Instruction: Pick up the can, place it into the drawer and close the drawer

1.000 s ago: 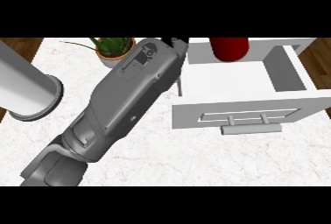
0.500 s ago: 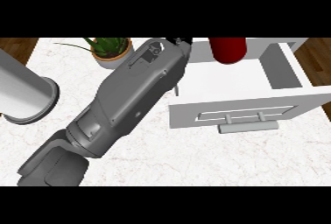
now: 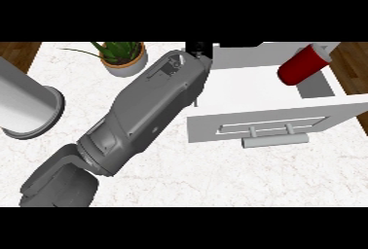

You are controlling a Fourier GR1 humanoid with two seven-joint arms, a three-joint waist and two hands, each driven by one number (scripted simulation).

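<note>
White marble counter (image 3: 215, 170) over wood floor (image 3: 18, 51); left hand (image 3: 197, 47) mostly hidden, fingers' state unclear.

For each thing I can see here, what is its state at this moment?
Can: inside the open drawer, tilted against its far right corner.
Drawer: open, pulled out, handle facing the robot.
Left hand: at the drawer's far left edge, mostly hidden; fingers cannot be told.
Potted plant: upright.
Grey cylinder: upright at the counter's left.
</note>
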